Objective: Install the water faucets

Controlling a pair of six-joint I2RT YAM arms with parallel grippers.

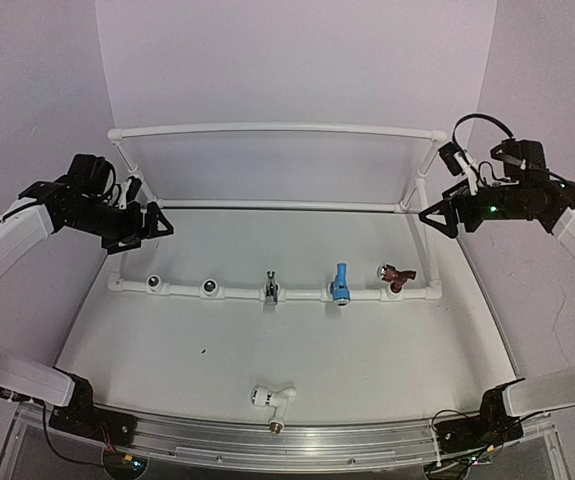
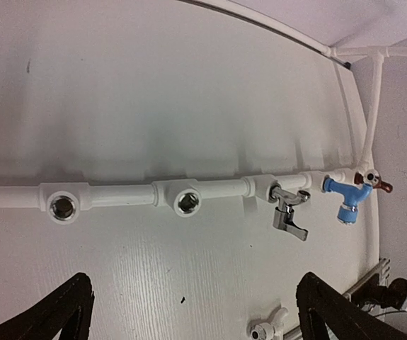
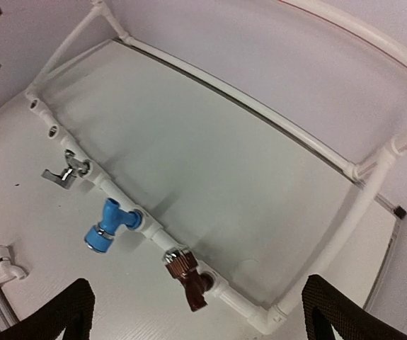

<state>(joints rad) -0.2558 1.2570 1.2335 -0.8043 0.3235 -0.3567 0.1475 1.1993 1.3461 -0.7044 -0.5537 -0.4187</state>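
A white plastic faucet (image 1: 272, 397) lies loose on the table near the front edge, its threaded metal end pointing toward me; it also shows in the left wrist view (image 2: 267, 327) and the right wrist view (image 3: 1, 265). A chrome faucet (image 1: 272, 288), a light blue faucet (image 1: 340, 283) and a reddish-brown faucet (image 1: 395, 276) sit in sockets of the white pipe frame (image 1: 297, 294). Two sockets (image 2: 63, 207) (image 2: 187, 202) at the left stand empty. My left gripper (image 1: 157, 222) is open and empty, high at the left. My right gripper (image 1: 435, 215) is open and empty, high at the right.
The pipe frame has a raised back rail (image 1: 277, 129) and side legs. A metal rail (image 1: 287, 440) runs along the table's front edge. White walls close in the back and both sides.
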